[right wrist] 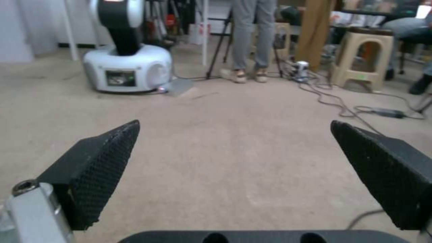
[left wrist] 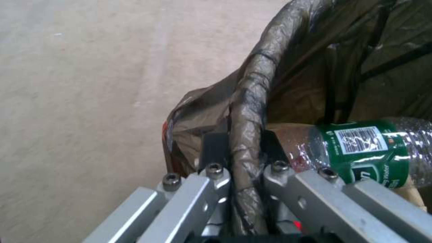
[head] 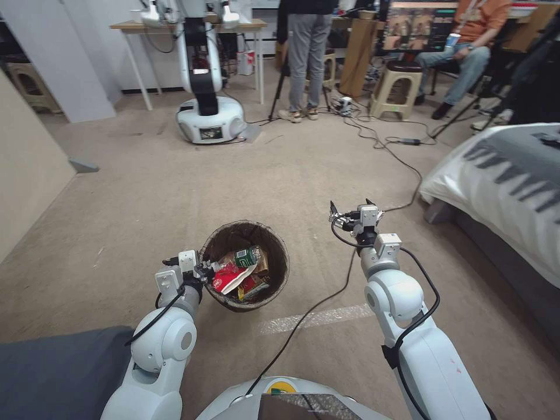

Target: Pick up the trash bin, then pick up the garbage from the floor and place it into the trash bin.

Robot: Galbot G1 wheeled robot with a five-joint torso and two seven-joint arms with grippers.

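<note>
The trash bin [head: 277, 254], lined with a dark brown bag, hangs just above the carpet in front of me. My left gripper [head: 204, 271] is shut on its left rim [left wrist: 252, 101], one finger inside and one outside the bag-wrapped edge. Inside lies the garbage: a green-labelled clear bottle [head: 248, 256] [left wrist: 369, 148], red-and-white crushed cups [head: 228, 279] and a yellow wrapper [head: 252, 286]. My right gripper [head: 350, 213] is held out to the right of the bin, open, its black pads [right wrist: 103, 168] wide apart over bare carpet.
A bed with a striped cover [head: 507, 175] stands at the right. Cables [head: 402, 157] run across the carpet beyond it. Another white robot [head: 207, 111] stands at the back, with a tripod, stools and people behind. A beige wall [head: 29, 169] runs along the left.
</note>
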